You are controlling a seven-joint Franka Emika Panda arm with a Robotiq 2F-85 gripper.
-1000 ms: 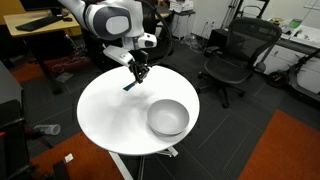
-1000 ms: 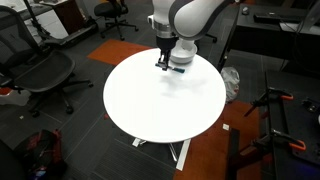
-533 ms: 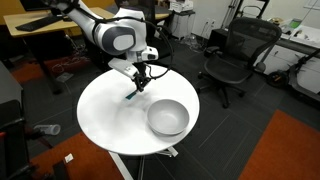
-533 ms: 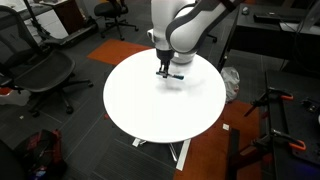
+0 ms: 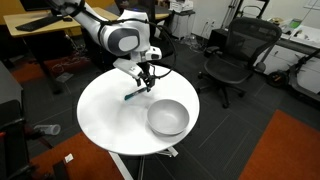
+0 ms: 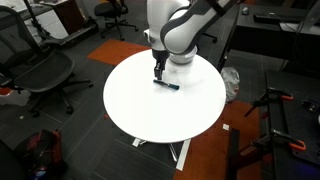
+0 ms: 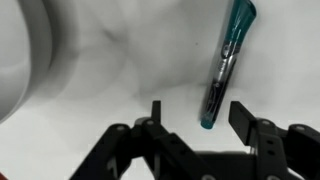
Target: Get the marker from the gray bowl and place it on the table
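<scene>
The marker (image 7: 226,62) is a short, thin stick. In the wrist view it is teal-blue at its upper end, darker with pale glints along the middle, and teal again at its lower tip. There it runs from the top right of the frame down and slightly left. It lies flat on the plain white top of the table (image 7: 120,70). In both exterior views it shows only as a small dark-teal sliver on the white round table (image 5: 100,120), near the middle of the tabletop in one (image 5: 133,96) and at the upper middle in the other (image 6: 168,85). The gripper (image 7: 198,115) enters from the bottom of the wrist view with its two dark fingers (image 7: 157,112) spread well apart and clamped on nothing. The marker's lower tip reaches into the gap between them, nearer the finger on the right of the frame, with white table showing on either side of it. The rest of the marker extends up and away from the jaws. In an exterior view the gripper (image 5: 146,82) hangs just above and to the right of the marker, and the gray bowl (image 5: 168,117) sits apart from it at the lower right of the tabletop, round, smooth and silvery. In an exterior view the gripper (image 6: 158,72) stands just above the marker's left end, below the white arm (image 6: 180,25).
</scene>
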